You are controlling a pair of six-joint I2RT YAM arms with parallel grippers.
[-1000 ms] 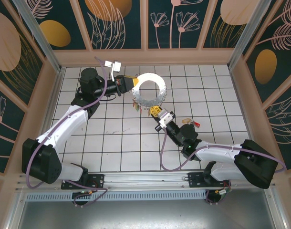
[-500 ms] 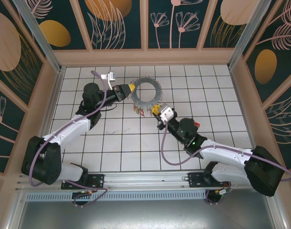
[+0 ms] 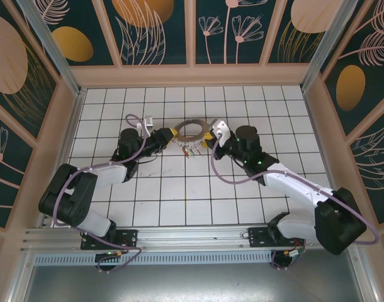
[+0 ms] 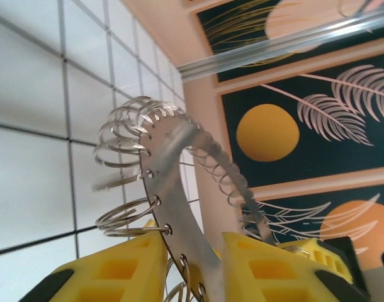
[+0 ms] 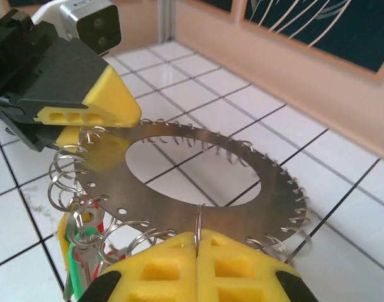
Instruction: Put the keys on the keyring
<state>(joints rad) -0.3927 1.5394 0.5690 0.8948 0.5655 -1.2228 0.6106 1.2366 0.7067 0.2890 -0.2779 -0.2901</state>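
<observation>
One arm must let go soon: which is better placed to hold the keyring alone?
Right. The right gripper is shut on a rim loop of the keyring; on the left gripper the jaws look parted around its plate.

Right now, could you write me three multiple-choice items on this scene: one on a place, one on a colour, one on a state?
1. Where is the keyring? A. between the left gripper and right gripper B. at the right wall C. under an arm base
2. The heads of the keys are: A. blue, yellow B. green, red C. black, white
3. The right gripper is: A. wide open B. shut on a key C. shut on a keyring loop
Answers: A, a gripper stands at each side. B, those colours show under the rim. C, its fingers meet around a thin wire loop.
</observation>
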